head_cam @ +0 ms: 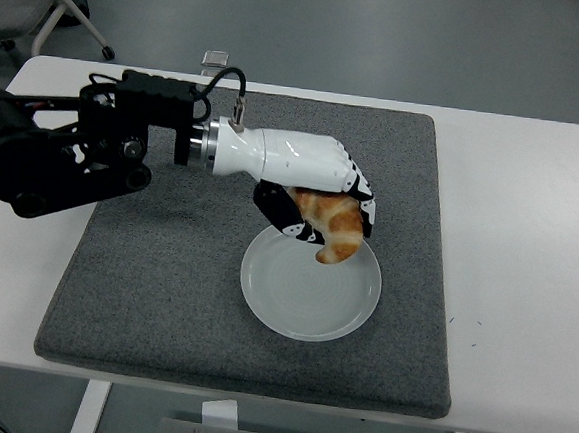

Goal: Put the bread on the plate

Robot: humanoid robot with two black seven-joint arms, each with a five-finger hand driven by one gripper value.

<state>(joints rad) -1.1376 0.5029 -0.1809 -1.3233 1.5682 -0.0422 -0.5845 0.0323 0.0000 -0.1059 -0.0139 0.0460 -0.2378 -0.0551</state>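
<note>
Fingers of the left hand (316, 204) curl around the bread (331, 227), a golden croissant, gripping it from the side with the thumb on the near side. The croissant's lower tip hangs over the far part of the white plate (308, 303); whether it touches the plate is unclear. The plate sits on a grey mat (165, 267) covering the white table (528, 245). The black arm reaches in from the left edge.
</note>
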